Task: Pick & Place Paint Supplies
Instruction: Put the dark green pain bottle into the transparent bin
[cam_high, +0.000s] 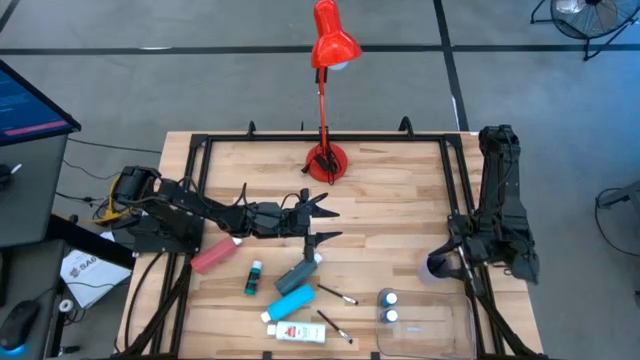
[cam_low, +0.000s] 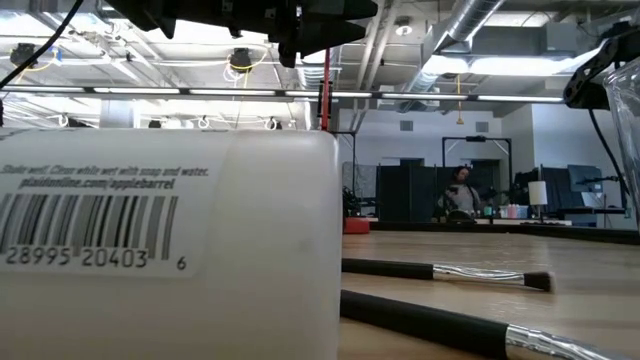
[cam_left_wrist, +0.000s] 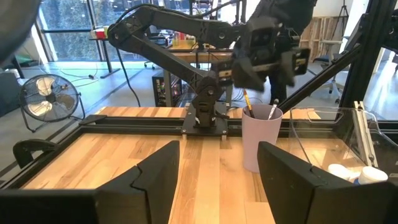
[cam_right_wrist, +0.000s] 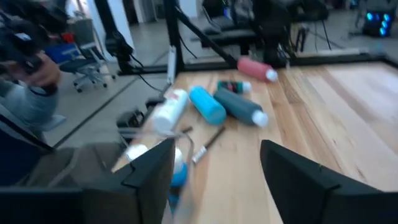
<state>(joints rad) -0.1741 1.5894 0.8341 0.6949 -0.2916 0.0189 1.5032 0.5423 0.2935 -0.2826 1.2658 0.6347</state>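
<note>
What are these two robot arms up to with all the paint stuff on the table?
They are tidying paint supplies. The left gripper hangs open and empty above the teal tube, near the blue tube and white tube. The right gripper waits by the lilac cup, holding nothing. Two bottles already sit in the clear tray; brushes remain loose.

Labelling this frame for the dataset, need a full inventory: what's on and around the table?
Red desk lamp: 1, back edge, centre.
Pink-red paint tube: 1, left of centre, lying.
Small green paint bottle: 1, beside the pink-red tube.
Dark teal paint tube: 1, centre front.
Light blue paint tube: 1, beside the teal one.
White paint tube: 1, front edge.
Thin dark paintbrushes: 2 lying right of the tubes.
Clear plastic tray: 1, front right, holding two white-capped bottles.
Lilac cup: 1, right side, brushes inside.
Left claw: open, above the teal tube.
Right claw: open, by the cup.
</note>
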